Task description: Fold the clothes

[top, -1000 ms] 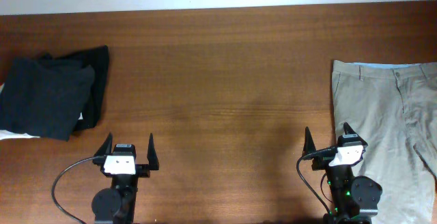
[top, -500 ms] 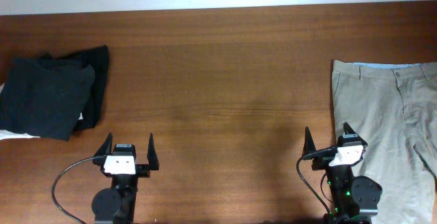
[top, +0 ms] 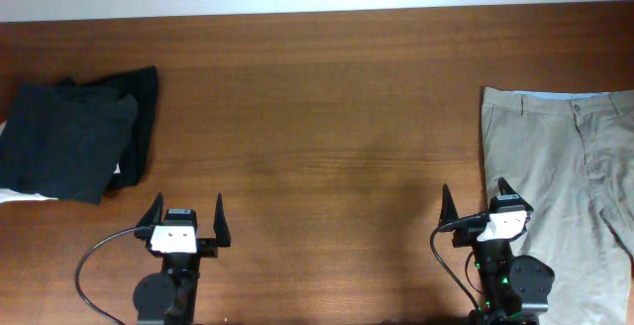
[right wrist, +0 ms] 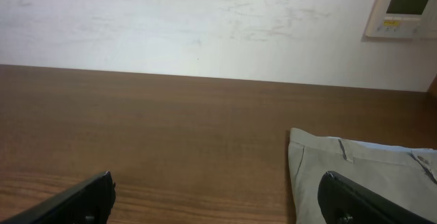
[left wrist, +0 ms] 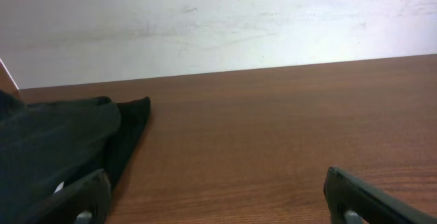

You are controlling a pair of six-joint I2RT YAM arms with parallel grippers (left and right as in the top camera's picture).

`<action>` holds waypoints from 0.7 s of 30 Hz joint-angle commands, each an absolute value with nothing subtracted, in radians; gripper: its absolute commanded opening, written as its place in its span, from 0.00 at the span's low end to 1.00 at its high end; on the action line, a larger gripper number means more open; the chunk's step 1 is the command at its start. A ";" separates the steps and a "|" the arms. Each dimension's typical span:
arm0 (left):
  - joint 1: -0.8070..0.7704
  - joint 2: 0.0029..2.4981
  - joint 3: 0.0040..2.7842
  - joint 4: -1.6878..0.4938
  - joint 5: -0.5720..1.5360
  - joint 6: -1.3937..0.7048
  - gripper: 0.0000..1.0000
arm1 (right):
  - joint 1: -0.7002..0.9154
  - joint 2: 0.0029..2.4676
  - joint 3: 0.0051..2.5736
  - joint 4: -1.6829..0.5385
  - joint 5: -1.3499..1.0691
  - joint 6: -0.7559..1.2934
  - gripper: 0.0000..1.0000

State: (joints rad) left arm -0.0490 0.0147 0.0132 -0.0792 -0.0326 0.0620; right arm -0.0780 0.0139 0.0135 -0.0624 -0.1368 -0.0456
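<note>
The khaki shorts (top: 567, 171) lie flat at the table's right side, waistband toward the far edge with pale blue lining showing. In the right wrist view the shorts (right wrist: 362, 176) show at the lower right. My right gripper (top: 481, 198) is open and empty at the front edge, its right finger over the shorts' left edge; in its own view (right wrist: 217, 200) both fingers are spread wide. My left gripper (top: 185, 210) is open and empty at the front left, and in its own view (left wrist: 218, 200) mostly bare wood lies between the fingers.
A pile of black and dark grey folded garments (top: 77, 135) sits at the left, also in the left wrist view (left wrist: 58, 142). A white wall with a thermostat panel (right wrist: 403, 9) stands behind the table.
</note>
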 commanded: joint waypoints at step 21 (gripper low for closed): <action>-0.043 0.398 0.520 -0.220 0.016 0.057 0.99 | -0.079 0.356 0.516 -0.263 -0.317 0.094 0.99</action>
